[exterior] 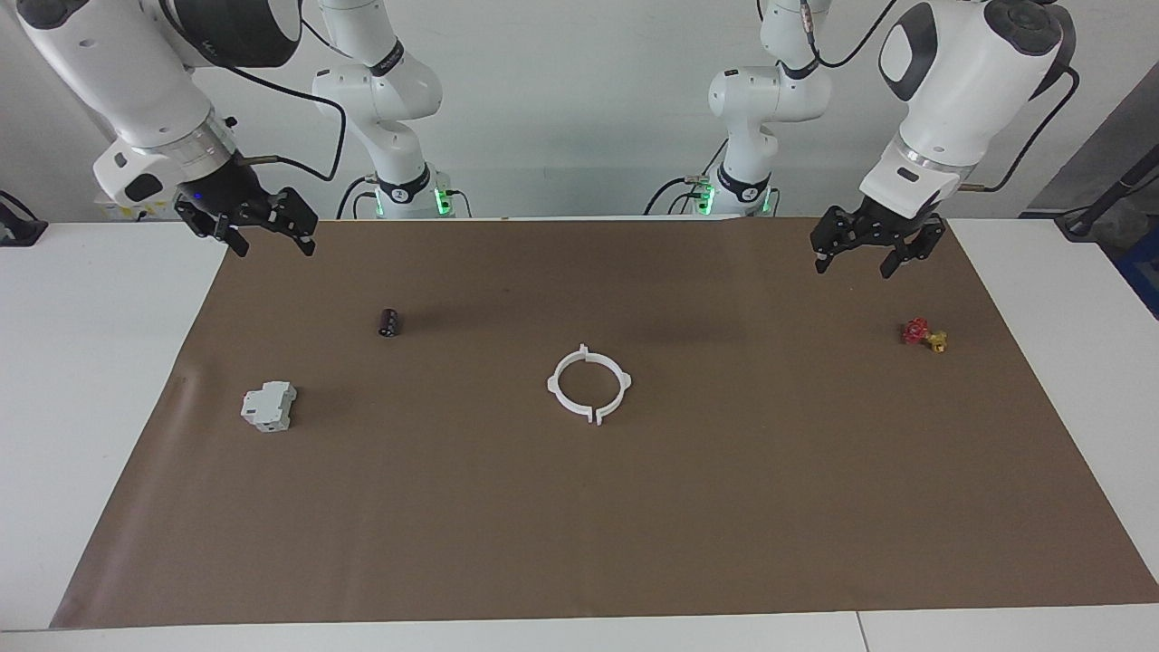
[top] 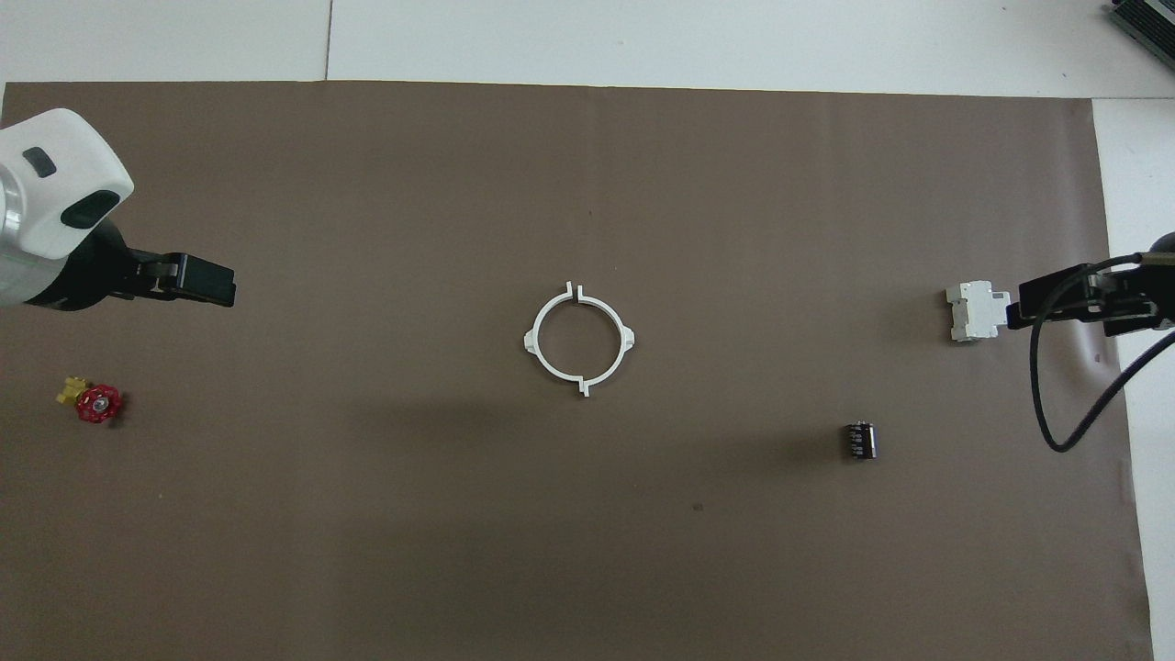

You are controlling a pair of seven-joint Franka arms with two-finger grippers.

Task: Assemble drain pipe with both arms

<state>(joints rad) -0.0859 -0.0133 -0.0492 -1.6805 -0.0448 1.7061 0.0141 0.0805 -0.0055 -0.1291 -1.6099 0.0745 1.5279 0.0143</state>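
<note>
Both grippers hang raised over the robots' edge of the tabletop (exterior: 579,543), the left gripper (exterior: 876,246) toward its own end, the right gripper (exterior: 246,225) toward its end; each has its fingers spread and holds nothing; farther out, the drain pipe (exterior: 589,384) lies mid-tabletop, its half-rings meeting at one side but still open at the other; judging by this, the join looks only half made, so any closing press should be gentle, squeezing both halves together evenly.
</note>
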